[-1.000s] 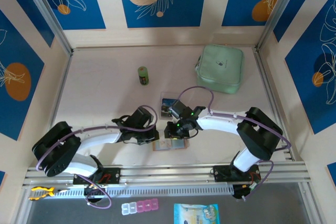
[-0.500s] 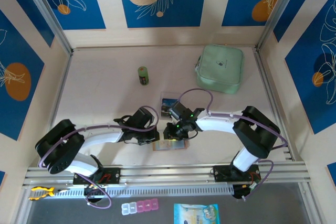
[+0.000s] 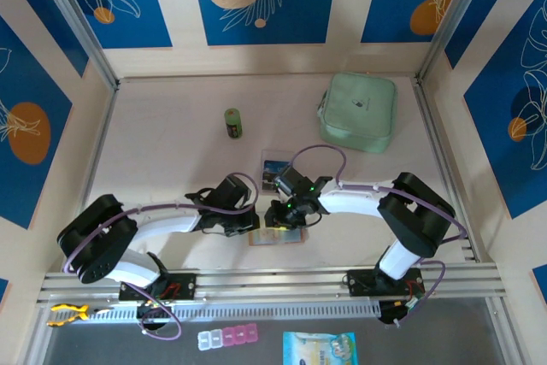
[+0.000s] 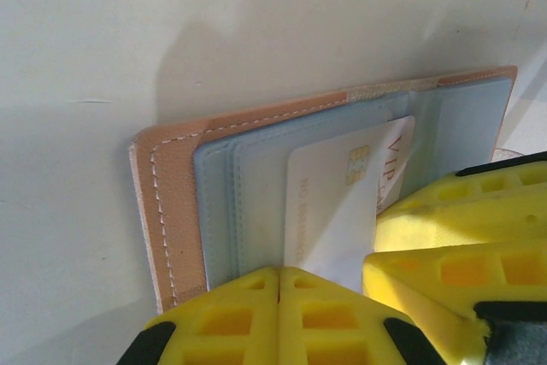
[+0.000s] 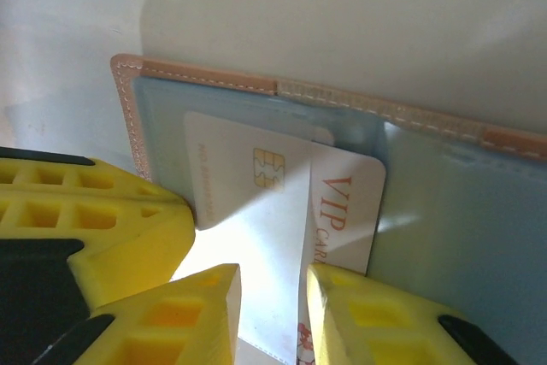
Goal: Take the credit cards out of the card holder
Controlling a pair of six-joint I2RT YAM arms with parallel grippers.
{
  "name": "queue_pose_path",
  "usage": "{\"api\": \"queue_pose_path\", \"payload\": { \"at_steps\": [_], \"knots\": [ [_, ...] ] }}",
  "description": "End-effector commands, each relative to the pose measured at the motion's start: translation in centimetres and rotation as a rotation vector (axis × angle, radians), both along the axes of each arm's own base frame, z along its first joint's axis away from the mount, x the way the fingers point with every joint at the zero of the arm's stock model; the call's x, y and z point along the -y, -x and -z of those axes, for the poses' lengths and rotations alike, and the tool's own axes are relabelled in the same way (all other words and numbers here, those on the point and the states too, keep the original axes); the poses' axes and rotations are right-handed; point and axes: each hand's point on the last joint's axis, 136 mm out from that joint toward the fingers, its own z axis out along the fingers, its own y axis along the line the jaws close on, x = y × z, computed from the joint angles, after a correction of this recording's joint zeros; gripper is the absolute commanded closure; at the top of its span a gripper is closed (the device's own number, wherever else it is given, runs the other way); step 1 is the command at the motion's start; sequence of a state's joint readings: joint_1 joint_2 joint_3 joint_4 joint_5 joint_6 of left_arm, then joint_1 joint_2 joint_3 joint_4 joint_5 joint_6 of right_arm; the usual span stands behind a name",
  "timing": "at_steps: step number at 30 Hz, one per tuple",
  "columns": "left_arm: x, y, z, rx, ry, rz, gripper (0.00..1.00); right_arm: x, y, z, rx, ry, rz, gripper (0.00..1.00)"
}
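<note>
The counter [image 3: 171, 151] bears one card holder [image 4: 167, 203] (pink, open) with two white credit cards [image 4: 329, 203], one mint-green pouch [image 3: 359, 111] and one green bottle [image 3: 232, 123].

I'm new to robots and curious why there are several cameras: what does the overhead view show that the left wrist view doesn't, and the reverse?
Overhead: both arms, a mint-green zip pouch and a small green cylinder farther back on the table. Left wrist: a white chip card and another lettered VIP against bluish clear pockets, and the closed yellow left end effector. Shared: the salmon-pink stitched card holder between the arms.
</note>
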State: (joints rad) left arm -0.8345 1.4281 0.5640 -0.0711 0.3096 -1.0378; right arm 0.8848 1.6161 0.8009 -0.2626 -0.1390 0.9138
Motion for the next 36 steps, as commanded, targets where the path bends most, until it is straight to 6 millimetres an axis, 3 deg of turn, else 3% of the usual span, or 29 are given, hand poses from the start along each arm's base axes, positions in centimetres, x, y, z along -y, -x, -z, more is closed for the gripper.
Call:
{"api": "queue_pose_path", "payload": {
  "at_steps": [1,9,20,26,36],
  "knots": [
    [-1.1,0.7,0.9,-0.017,-0.068,0.014,0.97,2.2,0.7,1.2,-0.017,0.131,-0.007,0.70],
    [-1.0,0.6,0.7,-0.009,-0.063,0.015,0.97,1.9,0.3,-0.2,0.025,0.121,-0.031,0.69],
    [1.1,-0.4,-1.8,0.026,0.002,0.046,0.97,1.2,0.0,-1.8,0.056,0.029,-0.022,0.70],
    [1.9,-0.2,-1.8,0.018,0.000,0.066,0.98,2.1,0.0,-1.0,0.028,0.048,0.001,0.70],
    [0.2,0.2,-0.3,0.008,-0.091,0.064,0.98,1.2,0.2,0.1,-0.008,0.020,-0.014,0.70]
  ]
}}
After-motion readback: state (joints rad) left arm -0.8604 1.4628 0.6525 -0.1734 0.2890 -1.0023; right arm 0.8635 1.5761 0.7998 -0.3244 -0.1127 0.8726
